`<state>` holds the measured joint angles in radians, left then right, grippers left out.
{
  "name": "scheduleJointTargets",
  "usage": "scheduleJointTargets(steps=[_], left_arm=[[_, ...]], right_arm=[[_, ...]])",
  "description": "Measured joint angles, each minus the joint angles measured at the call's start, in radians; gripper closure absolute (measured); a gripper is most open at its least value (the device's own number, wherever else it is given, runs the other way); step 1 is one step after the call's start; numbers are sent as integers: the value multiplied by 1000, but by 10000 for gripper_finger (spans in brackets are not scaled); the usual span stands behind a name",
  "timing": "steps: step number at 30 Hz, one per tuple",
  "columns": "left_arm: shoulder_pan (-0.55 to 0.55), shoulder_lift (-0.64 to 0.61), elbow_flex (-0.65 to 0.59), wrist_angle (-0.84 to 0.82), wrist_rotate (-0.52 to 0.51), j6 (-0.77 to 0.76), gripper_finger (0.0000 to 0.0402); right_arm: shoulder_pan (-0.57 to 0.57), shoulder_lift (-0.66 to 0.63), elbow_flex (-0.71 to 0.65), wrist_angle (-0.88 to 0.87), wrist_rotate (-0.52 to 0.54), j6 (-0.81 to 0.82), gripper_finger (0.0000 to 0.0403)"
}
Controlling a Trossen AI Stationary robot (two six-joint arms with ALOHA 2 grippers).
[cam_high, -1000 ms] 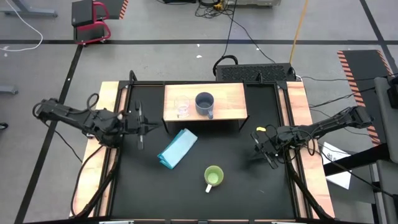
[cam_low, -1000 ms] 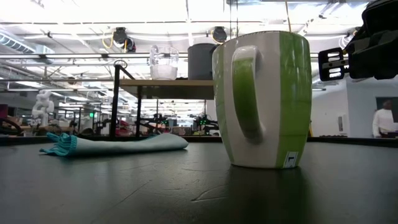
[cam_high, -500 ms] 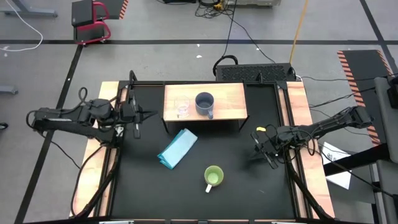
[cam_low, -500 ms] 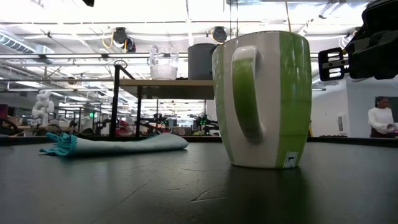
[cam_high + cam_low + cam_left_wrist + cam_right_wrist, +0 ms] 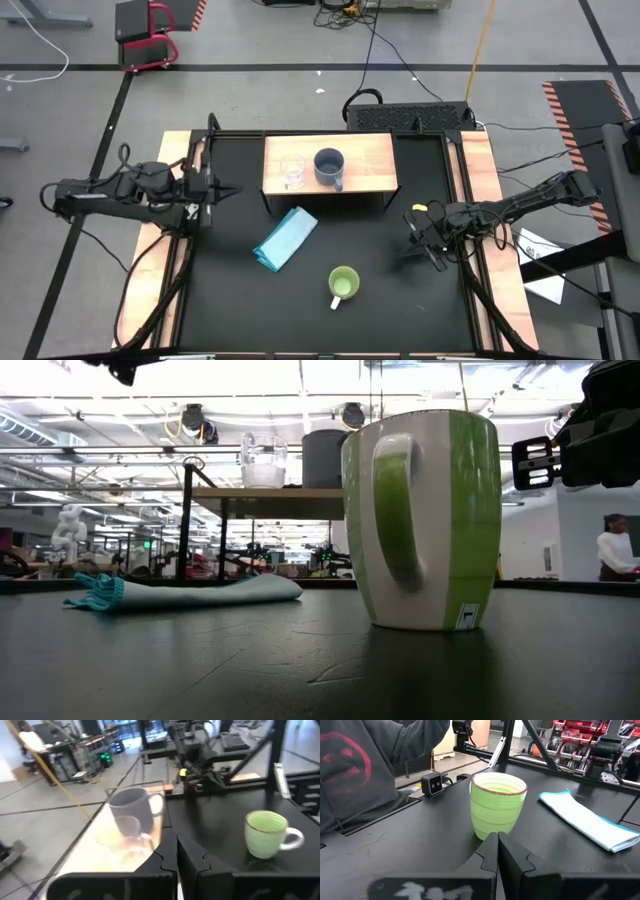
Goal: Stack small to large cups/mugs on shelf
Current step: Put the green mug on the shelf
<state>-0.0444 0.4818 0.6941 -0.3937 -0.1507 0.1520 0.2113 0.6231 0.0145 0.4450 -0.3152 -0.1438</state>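
Note:
The light-wood shelf (image 5: 365,165) stands at the table's far middle. The small clear glass cup (image 5: 292,173) and the grey-blue mug (image 5: 329,166) stand side by side on it; both also show in the left wrist view, the glass cup (image 5: 131,832) in front of the mug (image 5: 131,807). The lime-green mug (image 5: 343,284) stands upright on the black table near the front, its white handle toward the near-left. My left gripper (image 5: 214,190) is shut and empty, left of the shelf. My right gripper (image 5: 413,226) is shut and empty, right of the green mug (image 5: 497,810).
A light blue folded cloth (image 5: 285,238) lies between the shelf and the green mug. Wooden side strips (image 5: 180,290) run along the table's left and right edges. A person in a grey sweatshirt (image 5: 360,770) stands by the table's near side.
My left gripper has drawn back toward the table's left edge and a little toward the far edge, away from the shelf, staying shut. My right arm and all the cups have kept still.

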Motion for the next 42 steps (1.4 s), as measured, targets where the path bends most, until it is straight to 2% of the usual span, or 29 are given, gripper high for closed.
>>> scheduleJointTargets(steps=[9, 14, 17, 24, 42], left_arm=[[-1, -117, -259, 226, 56, -46, 401], [-2, -124, -371, 382, 59, -90, 401], [-2, -122, -421, 420, 64, -91, 401], [-2, -123, -518, 503, 119, -87, 401], [-50, -122, -649, 526, 153, -68, 401]], right_arm=[[0, 0, 0, 2, 0, -5, 403], [0, 0, 0, 3, 0, -6, 403], [0, 0, 0, 2, 0, -11, 403], [0, 0, 0, 0, 0, -4, 403], [0, 0, 0, 6, 0, -12, 403]])
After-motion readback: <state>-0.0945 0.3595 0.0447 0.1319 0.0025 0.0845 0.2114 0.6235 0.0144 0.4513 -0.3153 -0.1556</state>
